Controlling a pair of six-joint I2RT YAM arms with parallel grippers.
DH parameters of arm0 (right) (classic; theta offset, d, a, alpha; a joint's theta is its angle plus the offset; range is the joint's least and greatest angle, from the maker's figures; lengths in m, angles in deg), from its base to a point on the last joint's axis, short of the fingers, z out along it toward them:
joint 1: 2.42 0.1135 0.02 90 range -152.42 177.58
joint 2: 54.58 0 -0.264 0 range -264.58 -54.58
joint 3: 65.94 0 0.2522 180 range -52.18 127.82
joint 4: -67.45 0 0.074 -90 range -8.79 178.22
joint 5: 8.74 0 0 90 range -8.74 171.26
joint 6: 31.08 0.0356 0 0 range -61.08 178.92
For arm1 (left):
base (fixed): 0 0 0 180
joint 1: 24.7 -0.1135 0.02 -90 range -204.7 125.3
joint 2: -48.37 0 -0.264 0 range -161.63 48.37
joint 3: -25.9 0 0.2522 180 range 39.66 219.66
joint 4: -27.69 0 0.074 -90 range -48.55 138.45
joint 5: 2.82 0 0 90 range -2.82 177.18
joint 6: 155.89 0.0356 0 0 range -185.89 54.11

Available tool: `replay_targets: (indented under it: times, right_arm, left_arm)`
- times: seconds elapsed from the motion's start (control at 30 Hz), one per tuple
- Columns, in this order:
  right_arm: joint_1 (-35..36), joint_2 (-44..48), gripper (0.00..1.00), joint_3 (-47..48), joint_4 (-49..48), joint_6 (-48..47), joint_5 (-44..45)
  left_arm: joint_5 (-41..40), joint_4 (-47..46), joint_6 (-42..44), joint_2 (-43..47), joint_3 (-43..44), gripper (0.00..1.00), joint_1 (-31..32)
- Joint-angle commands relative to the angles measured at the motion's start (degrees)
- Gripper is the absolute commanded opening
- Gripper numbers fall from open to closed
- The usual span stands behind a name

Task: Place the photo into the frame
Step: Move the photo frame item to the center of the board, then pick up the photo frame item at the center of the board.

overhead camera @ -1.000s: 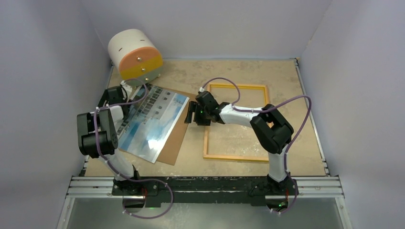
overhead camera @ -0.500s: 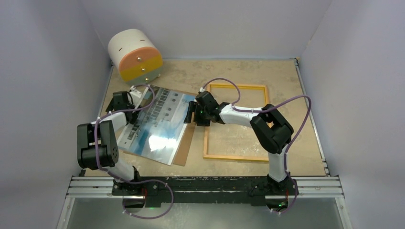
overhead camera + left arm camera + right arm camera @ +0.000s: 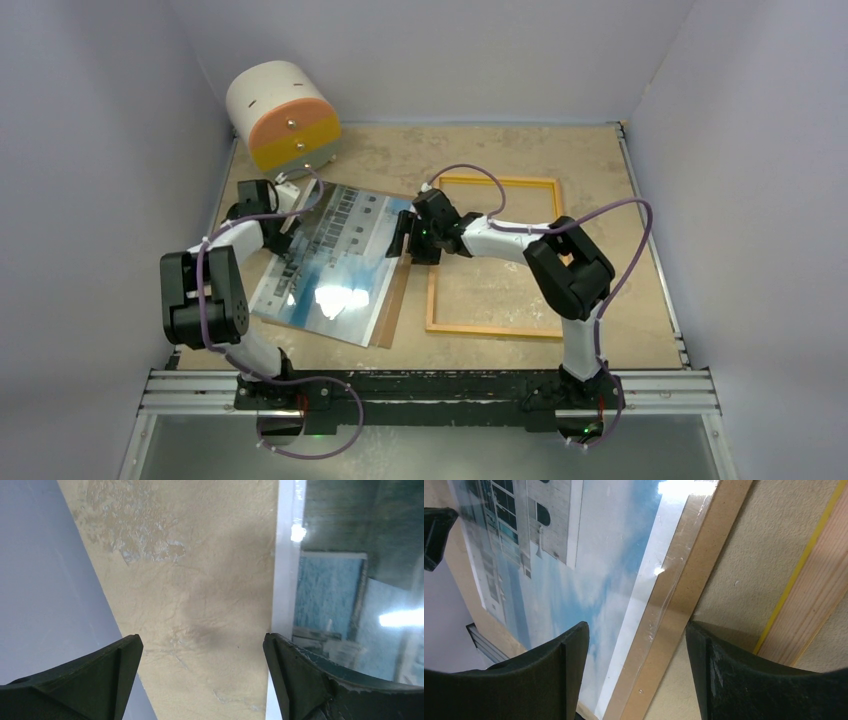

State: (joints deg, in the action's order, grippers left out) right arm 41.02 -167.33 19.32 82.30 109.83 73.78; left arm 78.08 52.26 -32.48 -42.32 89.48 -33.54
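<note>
The photo (image 3: 335, 265) lies face up, skewed, on a brown backing board (image 3: 395, 300) left of centre. To its right the yellow frame (image 3: 497, 181) lies flat, with bare table inside it. My left gripper (image 3: 285, 205) is open at the photo's far left edge. In the left wrist view it (image 3: 202, 650) has bare table between its fingers, and the photo (image 3: 350, 595) starts at the right finger. My right gripper (image 3: 400, 238) is open and straddles the photo's right edge. In the right wrist view the right gripper (image 3: 636, 635) has the photo (image 3: 594, 570) and board (image 3: 684, 605) between its fingers, with the frame (image 3: 814, 590) beyond.
A white cylinder with an orange and yellow face (image 3: 283, 115) stands at the back left, just behind the left gripper. Grey walls close in both sides and the back. A metal rail (image 3: 430, 385) runs along the near edge.
The photo and its board have slid right, toward the frame. My left gripper has moved right with the photo, at its far left edge. The right gripper has hardly shifted.
</note>
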Motion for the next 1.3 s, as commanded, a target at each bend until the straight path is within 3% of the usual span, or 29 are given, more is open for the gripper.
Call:
replay_targets:
  times: [0.0,0.33,0.63,0.8,1.27]
  right_arm:
    - [-1.6,-0.6,0.73,1.4,3.7,-0.1,-1.0]
    - [-4.9,-3.4,0.70,5.8,6.7,-1.9,-1.2]
    - [-3.9,-5.6,0.67,5.2,2.5,0.7,-2.8]
    - [-3.7,-3.5,0.66,5.0,2.8,0.7,-2.0]
    - [-3.3,4.1,0.65,6.2,2.4,0.8,-3.1]
  left_arm:
    - [-5.6,-4.5,-2.9,-4.4,1.6,1.00,0.1]
    - [-1.7,-3.7,-6.0,-6.2,-2.0,1.00,2.9]
    - [2.1,1.2,-7.3,-2.1,-5.3,1.00,7.7]
    - [1.9,2.3,-6.1,-1.3,-6.4,1.00,12.0]
    - [0.6,2.6,-4.6,-4.3,-6.2,0.96,13.4]
